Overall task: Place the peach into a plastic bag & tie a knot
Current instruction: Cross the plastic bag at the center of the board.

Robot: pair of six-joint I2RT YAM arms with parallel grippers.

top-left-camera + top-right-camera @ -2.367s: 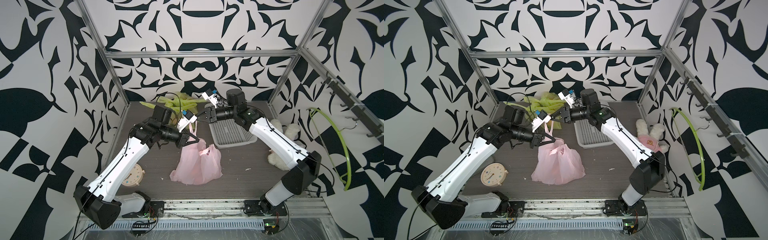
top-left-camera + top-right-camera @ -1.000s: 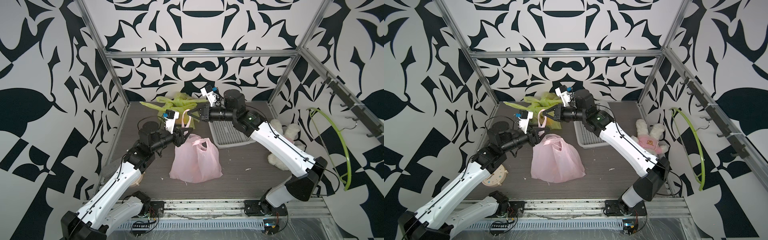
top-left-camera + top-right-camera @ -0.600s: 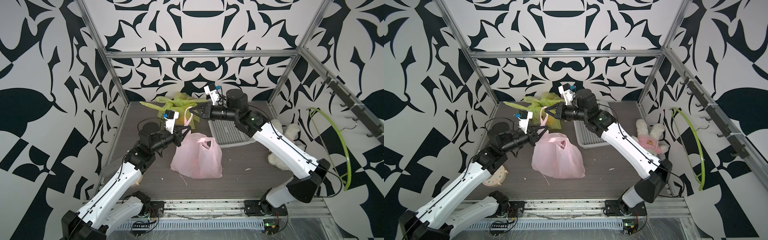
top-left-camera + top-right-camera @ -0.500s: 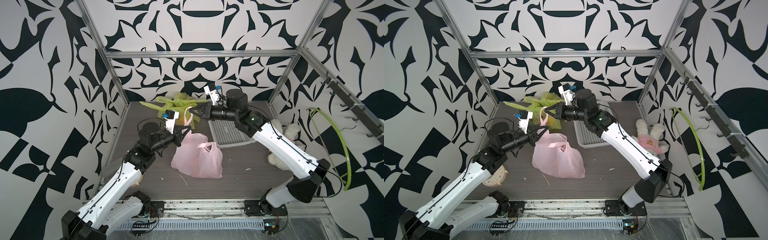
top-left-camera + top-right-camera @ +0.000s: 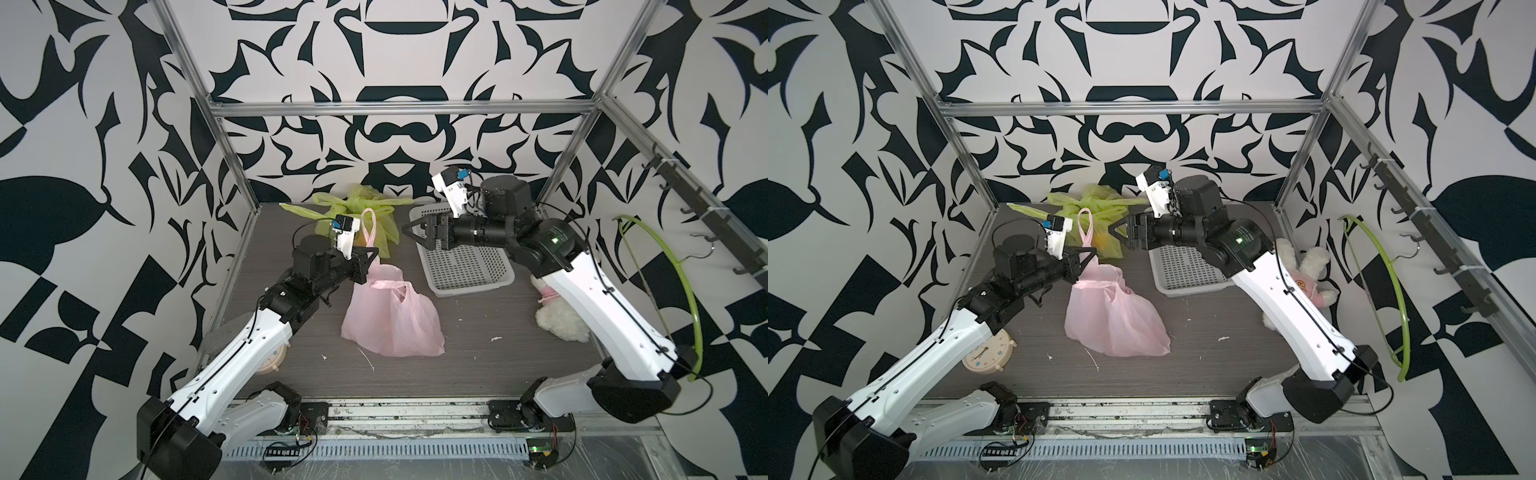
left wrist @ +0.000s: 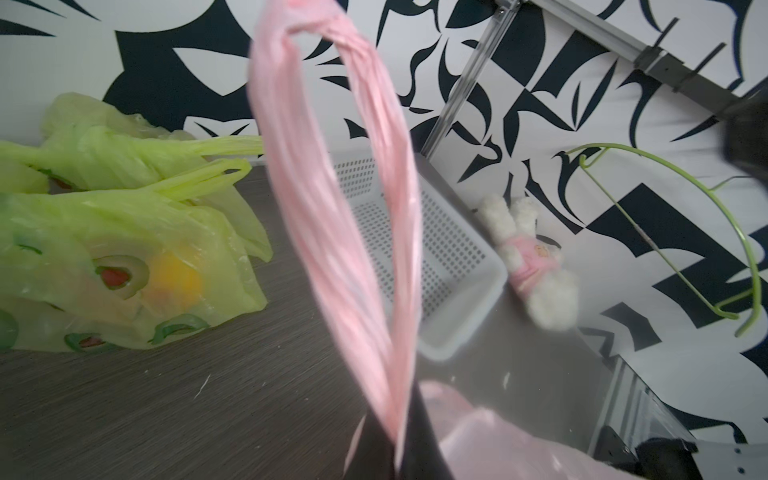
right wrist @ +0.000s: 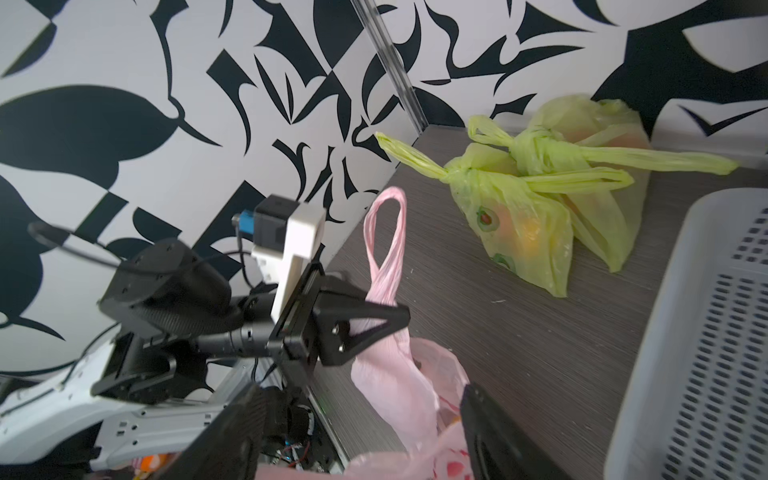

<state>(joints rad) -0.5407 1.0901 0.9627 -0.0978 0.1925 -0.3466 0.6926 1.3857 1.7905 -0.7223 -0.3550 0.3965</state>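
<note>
A pink plastic bag [image 5: 392, 328] slumps on the dark table in both top views. One twisted handle loop [image 5: 369, 226] stands up from it. My left gripper [image 5: 372, 255] is shut on the base of that handle [image 6: 332, 208], with black fingers pinching the pink film. Over the basket my right gripper [image 5: 409, 232] is open, a short way right of the loop and not touching it. In the right wrist view its fingers [image 7: 490, 436] straddle the bag's mouth [image 7: 415, 399] from above. The peach does not show plainly; a reddish patch [image 7: 453, 467] shows through the film.
Two knotted green bags [image 5: 353, 208] with fruit lie at the back wall. A white perforated basket [image 5: 461, 257] sits right of the pink bag. A plush toy [image 5: 557, 316] lies at the right, a green hanger [image 5: 685, 291] on the right wall, a small clock [image 5: 986, 353] under my left arm.
My left gripper shut on the pink handle. My right gripper let go of that handle, opened and drew back to the right. The bag's body stayed on the table.
</note>
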